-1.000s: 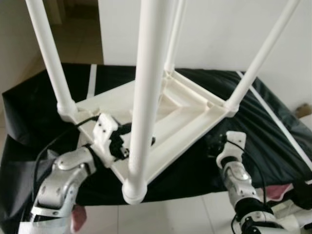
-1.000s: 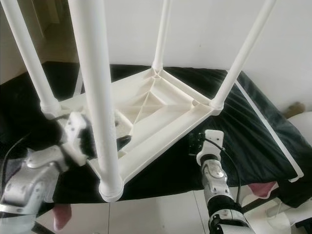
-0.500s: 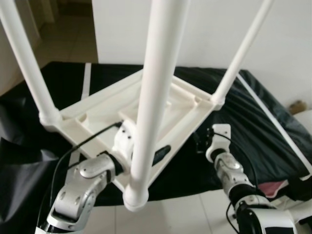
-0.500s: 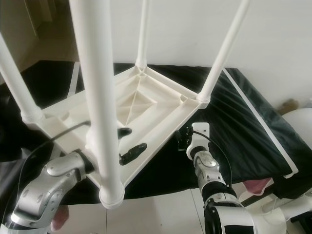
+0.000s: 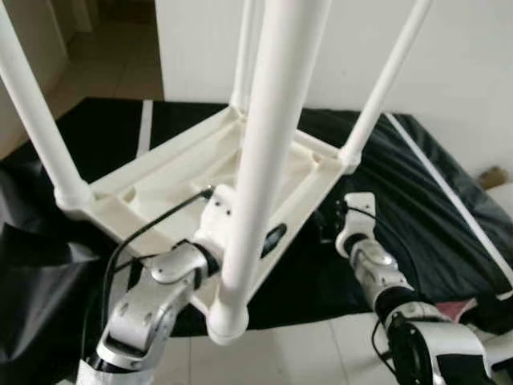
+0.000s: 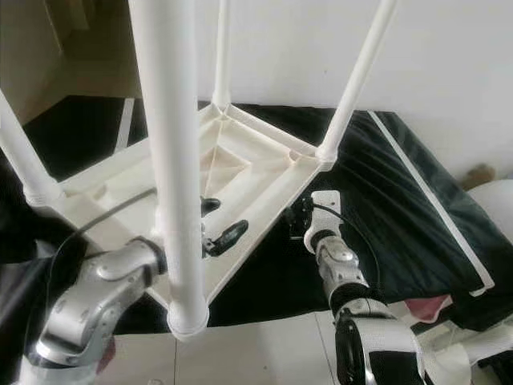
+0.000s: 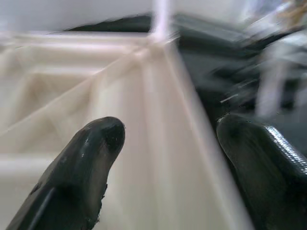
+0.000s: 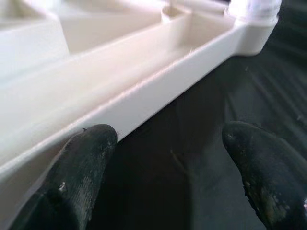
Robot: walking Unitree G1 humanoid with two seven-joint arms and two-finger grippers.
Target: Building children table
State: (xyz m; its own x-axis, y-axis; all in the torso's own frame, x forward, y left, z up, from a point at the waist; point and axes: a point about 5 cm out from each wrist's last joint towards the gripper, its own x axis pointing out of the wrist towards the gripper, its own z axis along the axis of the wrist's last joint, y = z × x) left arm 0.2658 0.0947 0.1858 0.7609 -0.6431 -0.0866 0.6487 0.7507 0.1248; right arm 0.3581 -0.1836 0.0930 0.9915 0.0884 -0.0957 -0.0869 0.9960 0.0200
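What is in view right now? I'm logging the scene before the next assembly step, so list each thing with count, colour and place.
Table top: one, white, lying upside down on the black sheet, ribbed underside facing up.
Table legs: four, white, standing up from the corners of the table top; the nearest one is between the arms.
Black sheet: one, black with white stripes, spread on a work table under the table top.
Floor: pale tiles, at the near edge of the black sheet.
Wall: white, behind the black sheet.
Left gripper: fingers open, over the near edge of the table top.
Right gripper: fingers open, at the right-hand rim of the table top.
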